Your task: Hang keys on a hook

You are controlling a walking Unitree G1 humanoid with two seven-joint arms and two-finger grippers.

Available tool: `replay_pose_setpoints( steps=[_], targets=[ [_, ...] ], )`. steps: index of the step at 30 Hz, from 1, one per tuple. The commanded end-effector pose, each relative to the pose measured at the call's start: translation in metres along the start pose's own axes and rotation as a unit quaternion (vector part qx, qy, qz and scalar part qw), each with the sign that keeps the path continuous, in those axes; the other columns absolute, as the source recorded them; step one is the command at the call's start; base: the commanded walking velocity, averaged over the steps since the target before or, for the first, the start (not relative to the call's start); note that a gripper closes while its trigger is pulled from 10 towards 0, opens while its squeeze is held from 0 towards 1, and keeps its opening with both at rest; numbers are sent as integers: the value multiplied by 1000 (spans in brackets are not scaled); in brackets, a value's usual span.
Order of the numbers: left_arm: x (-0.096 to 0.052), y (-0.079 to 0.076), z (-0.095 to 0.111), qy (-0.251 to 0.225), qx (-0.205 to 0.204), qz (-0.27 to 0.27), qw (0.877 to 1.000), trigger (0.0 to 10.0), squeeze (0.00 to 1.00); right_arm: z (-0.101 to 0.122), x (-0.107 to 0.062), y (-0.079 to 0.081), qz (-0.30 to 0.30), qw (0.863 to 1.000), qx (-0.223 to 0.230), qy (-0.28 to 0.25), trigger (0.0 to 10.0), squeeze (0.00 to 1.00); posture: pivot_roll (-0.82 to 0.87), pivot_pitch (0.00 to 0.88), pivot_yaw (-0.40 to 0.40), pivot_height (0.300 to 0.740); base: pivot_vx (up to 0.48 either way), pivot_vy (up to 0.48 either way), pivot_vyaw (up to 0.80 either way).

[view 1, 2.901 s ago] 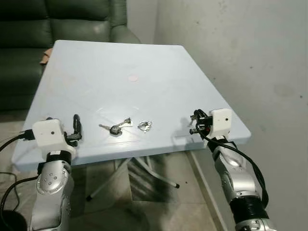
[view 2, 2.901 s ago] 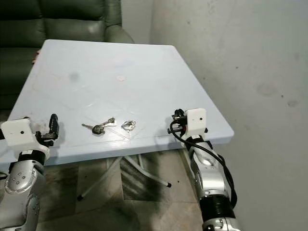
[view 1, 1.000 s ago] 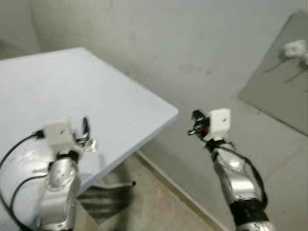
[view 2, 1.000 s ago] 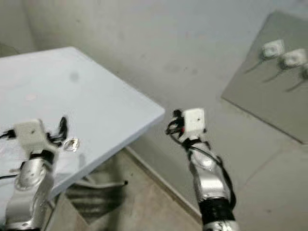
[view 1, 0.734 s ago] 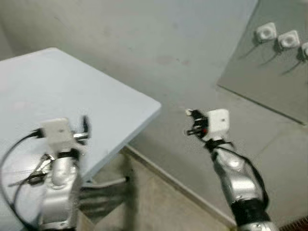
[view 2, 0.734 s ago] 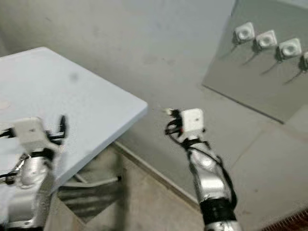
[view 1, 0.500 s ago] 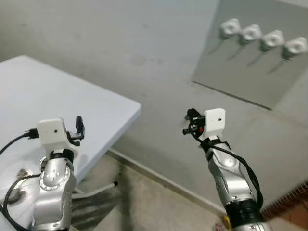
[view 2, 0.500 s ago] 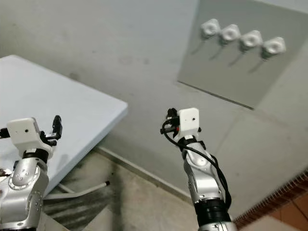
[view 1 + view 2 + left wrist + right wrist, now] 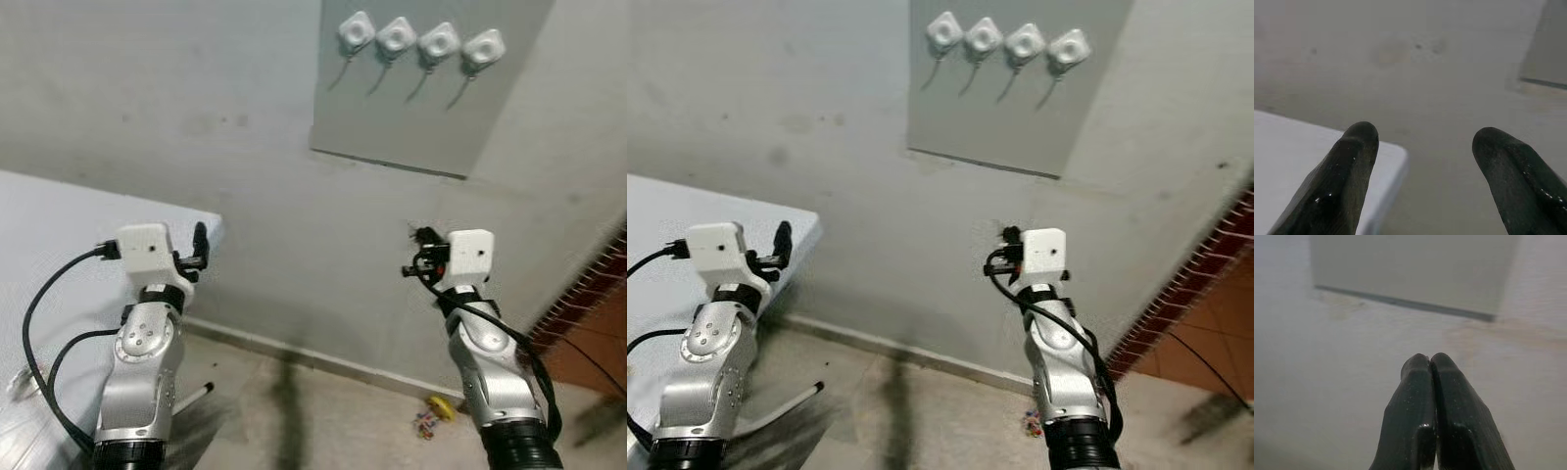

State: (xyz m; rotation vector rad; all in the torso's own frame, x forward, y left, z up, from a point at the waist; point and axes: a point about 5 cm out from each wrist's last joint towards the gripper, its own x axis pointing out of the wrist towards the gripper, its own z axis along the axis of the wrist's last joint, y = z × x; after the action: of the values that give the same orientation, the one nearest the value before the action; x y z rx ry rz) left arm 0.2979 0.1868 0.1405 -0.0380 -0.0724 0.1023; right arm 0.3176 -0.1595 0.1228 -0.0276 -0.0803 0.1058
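Note:
Four white hooks [image 9: 417, 39] sit in a row on a grey panel [image 9: 421, 113] high on the wall ahead. My left gripper [image 9: 201, 245] is raised over the corner of the light blue table [image 9: 59, 230]; in the left wrist view its fingers [image 9: 1352, 161] stand open with nothing between them. My right gripper [image 9: 423, 257] is held up in front of the wall below the panel. In the right wrist view its fingertips [image 9: 1422, 363] are pressed together and no key shows. A small silvery thing [image 9: 18, 380] lies on the table at the far left, too small to identify.
The bare wall fills the middle. A table leg [image 9: 199, 391] shows on the floor below my left arm. Small yellow and coloured bits [image 9: 434, 411] lie at the wall's foot. Red-brown brick-patterned flooring [image 9: 598, 304] runs along the right.
The view has swung right and up: the table has slid off to the left and the hook panel has come to the top middle. Both arms keep their raised pose.

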Motion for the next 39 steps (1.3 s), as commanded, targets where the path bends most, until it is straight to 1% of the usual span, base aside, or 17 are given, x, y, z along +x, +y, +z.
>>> replay_pose_setpoints(
  steps=[1, 3, 7, 10, 15, 18, 21, 24, 33, 39],
  targets=[
    [2, 2, -2, 6, 2, 1, 1000, 10000, 0, 6, 2, 3, 3, 1000, -1, -11, 10000, 0, -111, 0, 11, 740, 0, 0, 0],
    [2, 2, -2, 7, 3, 0, 1000, 10000, 0, 6, 1, 2, 2, 1000, -1, -12, 10000, 0, -113, 0, 12, 740, 0, 0, 0],
    [0, -6, -4, 14, -5, -26, 1000, 10000, 0, 7, -1, 2, 1, 1000, -1, -13, 10000, 0, -111, 0, 8, 740, 0, 0, 0],
    [-6, -13, -7, 18, -5, -53, 998, 10000, 0, 7, -2, 3, 2, 1000, -1, -13, 10000, 0, -109, 0, 7, 740, 0, 0, 0],
    [-10, -18, -7, 13, -1, -72, 997, 10000, 0, 7, -2, 3, 2, 1000, -2, -12, 10000, 0, -109, 0, 7, 740, 0, 0, 0],
    [-15, -22, -8, 11, 13, -81, 997, 10000, 0, 8, -3, 3, 4, 1000, -2, -12, 10000, 0, -100, 0, 0, 740, 0, 0, 0],
    [-16, -23, -8, 11, 14, -84, 996, 10000, 0, 8, -3, 4, 4, 1000, -2, -11, 10000, 0, -100, 0, 0, 740, 0, 0, 0],
    [-20, -25, -10, 20, 5, -84, 996, 10000, 0, 6, -5, 8, 13, 1000, -1, -7, 10000, 0, -88, 0, -10, 740, 0, 0, 0],
    [-19, -23, -7, 14, -1, -85, 996, 10000, 0, 6, -5, 11, 22, 1000, -1, -6, 10000, 0, -80, 0, -12, 740, 0, 0, 0],
    [-20, -20, -5, 11, -12, -78, 997, 10000, 0, 5, -5, 12, 27, 1000, -1, -5, 10000, 0, -77, 0, -13, 740, 312, 0, 0]
  ],
)
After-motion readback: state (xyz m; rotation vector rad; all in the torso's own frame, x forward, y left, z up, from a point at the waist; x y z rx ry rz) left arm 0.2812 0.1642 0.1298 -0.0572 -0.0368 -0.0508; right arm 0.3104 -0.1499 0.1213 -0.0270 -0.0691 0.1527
